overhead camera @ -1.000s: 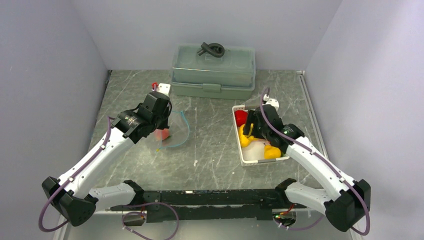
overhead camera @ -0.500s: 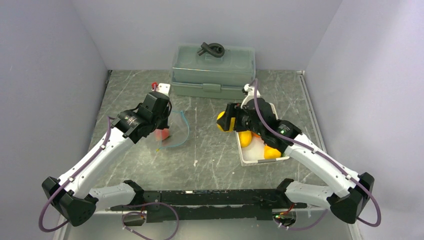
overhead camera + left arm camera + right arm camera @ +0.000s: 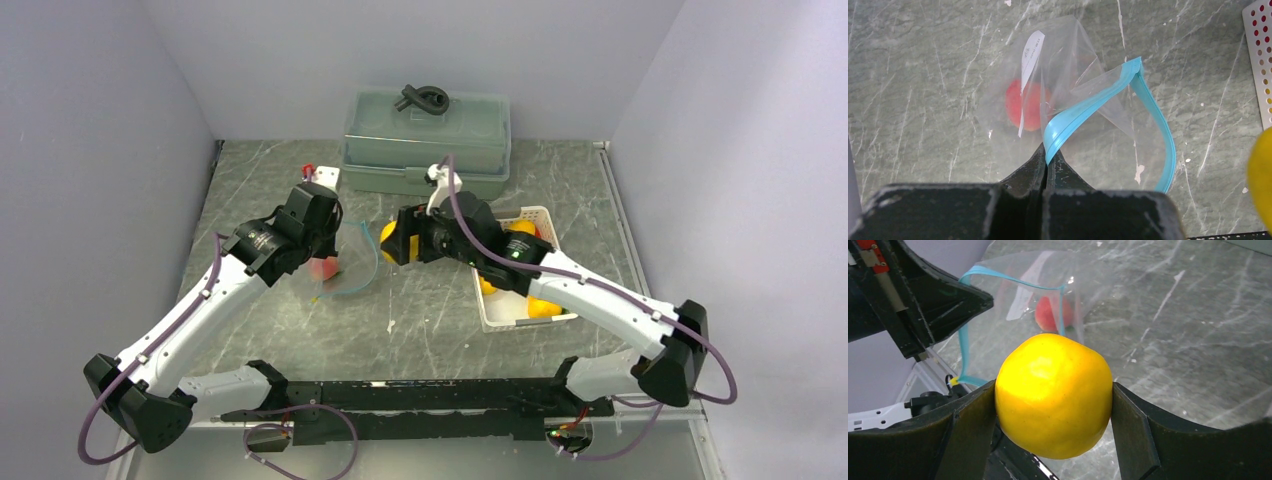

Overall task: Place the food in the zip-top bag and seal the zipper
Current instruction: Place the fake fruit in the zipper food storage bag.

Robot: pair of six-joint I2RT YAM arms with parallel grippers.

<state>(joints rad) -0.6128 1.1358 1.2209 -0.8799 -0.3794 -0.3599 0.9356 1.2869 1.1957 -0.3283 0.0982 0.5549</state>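
1. While the left tool (image 3: pixel 1046 154) is clamped shut on the zipper (image 3: pixel 1088 102), it holds open the mouth of the zip-top bag (image 3: pixel 1068 80), which rests on the tabletop (image 3: pixel 923 60).
2. A pinkish-red food piece (image 3: pixel 1023 105) lies inside the bag.
3. The right tool (image 3: pixel 398 245) grips a yellow fruit (image 3: pixel 1053 397) just beside the bag's mouth.
4. More yellow food (image 3: pixel 543 307) sits in the white basket (image 3: pixel 497 320), apart from the bag.

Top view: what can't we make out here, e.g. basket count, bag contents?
- White basket: right arm covers much of it in the top view; remaining food uncountable. Left wrist view cuts it off at its right edge.
- Zip-top bag: one pinkish-red piece shows; creases and a white label blur the rest, left wrist view.
- Left fingers: hidden under their own wrist in the top view.
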